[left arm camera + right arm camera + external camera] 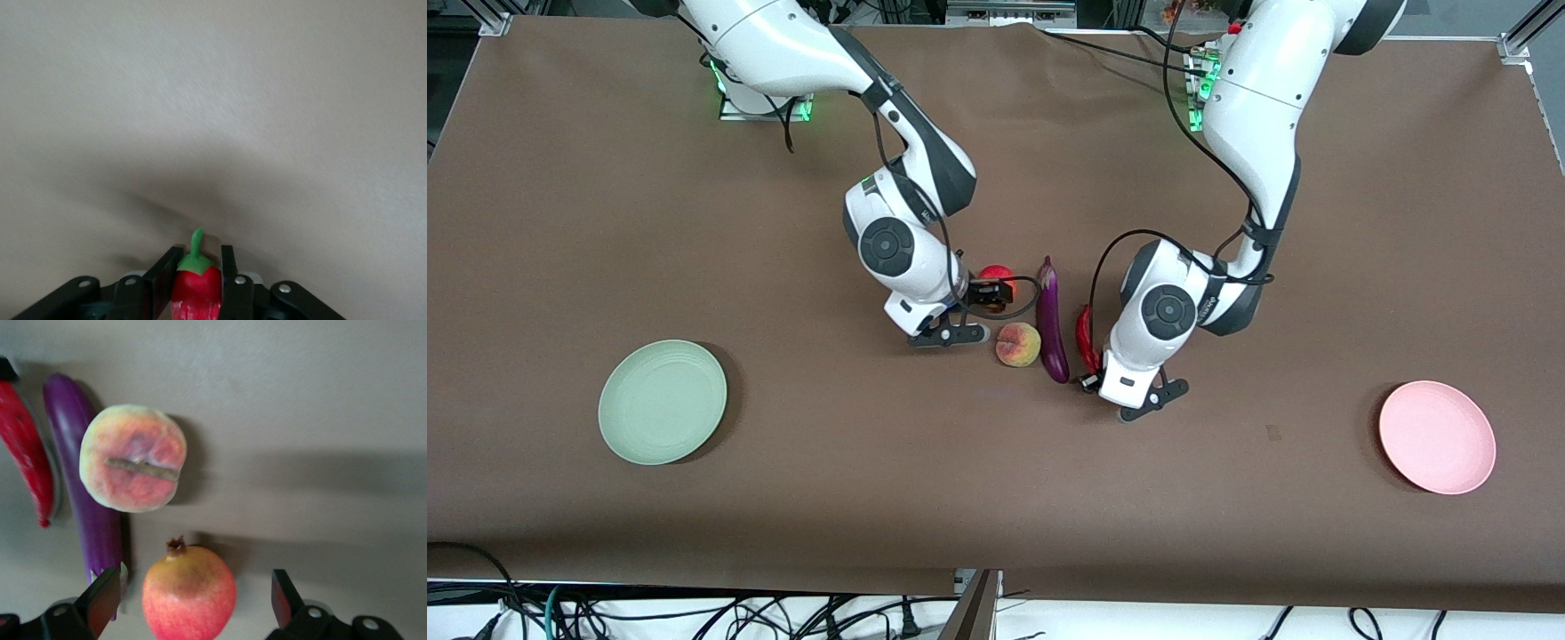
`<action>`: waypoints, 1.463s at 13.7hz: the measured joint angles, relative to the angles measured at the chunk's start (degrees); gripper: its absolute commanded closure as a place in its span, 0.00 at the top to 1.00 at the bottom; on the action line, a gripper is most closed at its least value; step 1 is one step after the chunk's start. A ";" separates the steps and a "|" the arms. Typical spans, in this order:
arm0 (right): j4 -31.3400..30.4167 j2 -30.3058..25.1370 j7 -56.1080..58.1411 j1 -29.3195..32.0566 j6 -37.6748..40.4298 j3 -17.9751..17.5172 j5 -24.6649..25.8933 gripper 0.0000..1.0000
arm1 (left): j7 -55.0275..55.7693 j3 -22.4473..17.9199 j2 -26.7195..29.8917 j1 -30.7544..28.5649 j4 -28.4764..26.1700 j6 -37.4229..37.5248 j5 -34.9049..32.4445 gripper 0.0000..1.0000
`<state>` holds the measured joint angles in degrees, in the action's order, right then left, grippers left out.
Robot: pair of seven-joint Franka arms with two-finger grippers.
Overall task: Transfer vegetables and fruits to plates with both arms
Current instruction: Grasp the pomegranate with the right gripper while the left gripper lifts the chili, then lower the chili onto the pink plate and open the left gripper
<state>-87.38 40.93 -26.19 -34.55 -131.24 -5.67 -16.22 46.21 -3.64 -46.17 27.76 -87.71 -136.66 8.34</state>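
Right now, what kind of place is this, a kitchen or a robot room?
Likely a robot lab: two white arms bolted by a brown-covered table, loose cables along its edge, and toy-like food, such as a peach and eggplant.

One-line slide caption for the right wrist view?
Open right gripper straddling the pomegranate, with peach, eggplant and chili pepper lying nearby.

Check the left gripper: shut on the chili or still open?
Shut on it. In the left wrist view the left gripper has both fingers pressed against the sides of the red chili pepper, no gap showing.
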 measured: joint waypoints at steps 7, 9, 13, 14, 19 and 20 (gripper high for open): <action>0.03 4.53 -0.16 -3.65 -6.07 0.04 -0.01 1.00 | -29.85 -10.75 3.55 -0.24 8.58 20.71 -1.79 0.22; 0.03 4.85 -0.15 -3.83 -6.17 0.20 0.00 1.00 | -40.76 -13.34 3.73 -0.42 8.93 20.98 -3.32 0.22; 0.10 4.86 0.01 -3.89 -6.17 0.22 0.01 1.00 | -62.29 -15.41 3.75 -4.91 9.02 20.99 -3.69 0.22; 0.11 4.86 0.10 -3.91 -6.16 0.22 0.02 1.00 | -67.06 -15.47 3.76 -6.60 9.05 20.99 -3.70 0.22; 0.11 4.86 0.20 -4.06 -3.13 0.22 0.05 1.00 | -87.18 -15.60 3.60 -15.51 10.14 18.37 -3.73 0.22; 0.11 4.86 0.20 -4.07 -2.55 0.22 0.05 1.00 | -91.41 -15.56 3.21 -17.06 10.14 16.42 -3.73 0.23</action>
<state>-87.27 45.79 -25.99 -38.63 -133.80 -5.45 -16.17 -45.20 -19.20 -42.97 10.70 -77.57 -120.24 4.61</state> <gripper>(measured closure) 0.000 0.700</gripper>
